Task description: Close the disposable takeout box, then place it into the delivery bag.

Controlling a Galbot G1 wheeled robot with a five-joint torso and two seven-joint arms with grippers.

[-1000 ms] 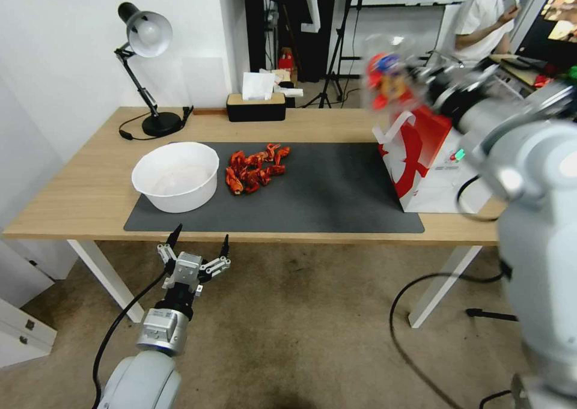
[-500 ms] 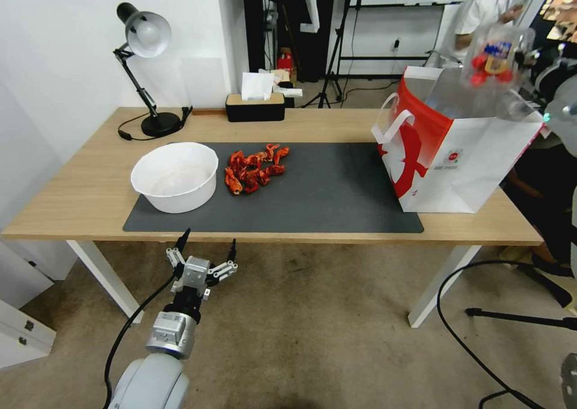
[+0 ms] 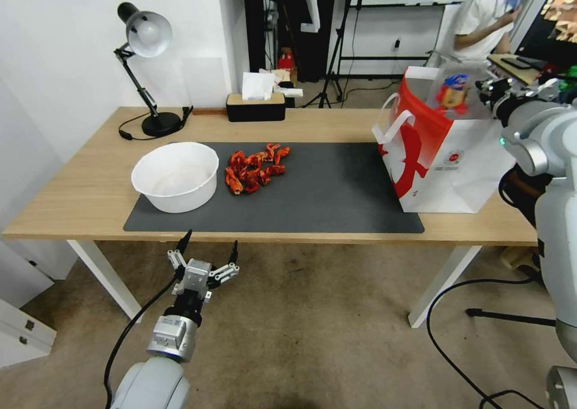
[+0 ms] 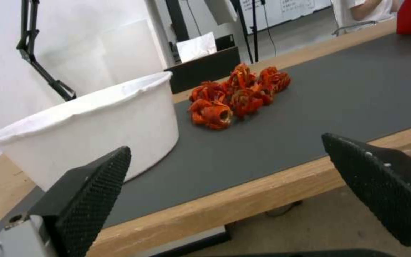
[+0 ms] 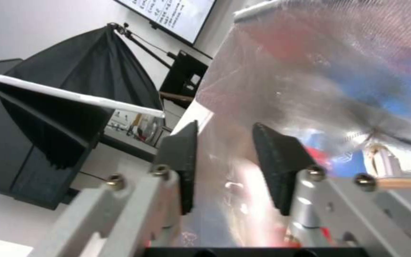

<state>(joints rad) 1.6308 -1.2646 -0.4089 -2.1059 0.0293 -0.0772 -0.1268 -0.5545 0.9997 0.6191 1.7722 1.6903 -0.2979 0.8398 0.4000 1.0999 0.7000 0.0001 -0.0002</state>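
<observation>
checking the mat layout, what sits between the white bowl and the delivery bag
Head view: a pile of red crayfish near the white bowl, then bare dark mat up to the delivery bag.

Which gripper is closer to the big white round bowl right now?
Left. The left gripper hangs open below the table edge in front of the white round bowl; the right gripper is over the red-and-white paper bag.

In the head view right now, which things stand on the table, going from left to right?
desk lamp → white bowl → red food pile → delivery bag, with the takeout box being released at its mouth by the right gripper.
</observation>
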